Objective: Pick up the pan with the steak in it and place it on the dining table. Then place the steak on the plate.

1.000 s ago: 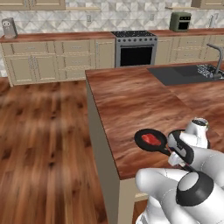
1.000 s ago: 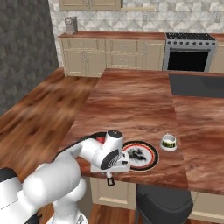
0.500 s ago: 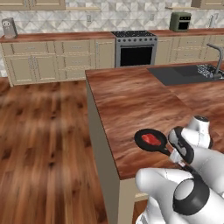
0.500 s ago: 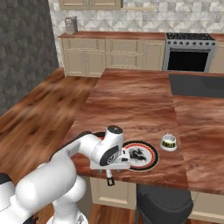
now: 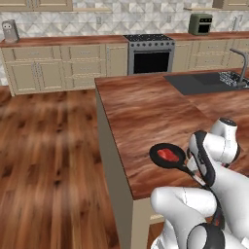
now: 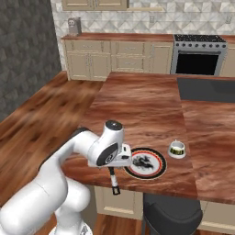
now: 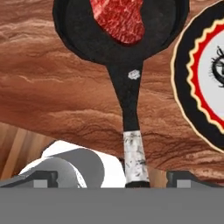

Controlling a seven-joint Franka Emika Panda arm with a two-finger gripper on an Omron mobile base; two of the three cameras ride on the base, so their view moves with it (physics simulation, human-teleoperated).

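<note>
Resting on one glossy wood-grain dining table (image 5: 141,107) are one round black pan (image 7: 87,35), one marbled red steak (image 7: 119,17) and one banded plate (image 6: 146,163). Gripper (image 7: 111,178) jaws stand wide apart, straddling the pan's thin handle without holding anything.

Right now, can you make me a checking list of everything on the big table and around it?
Surface: dining table, glossy wood top, sink set in its far end.
Job's things: pan rests on the table near its front edge, steak inside it; plate sits beside the pan, no steak on it.
Clutter: small bowl next to the plate.
End effector: end effector open, fingers on either side of the pan's handle, holding nothing.
Cables: nothing seen.
Surroundings: stove, toaster oven, beige cabinets, wood floor.
</note>
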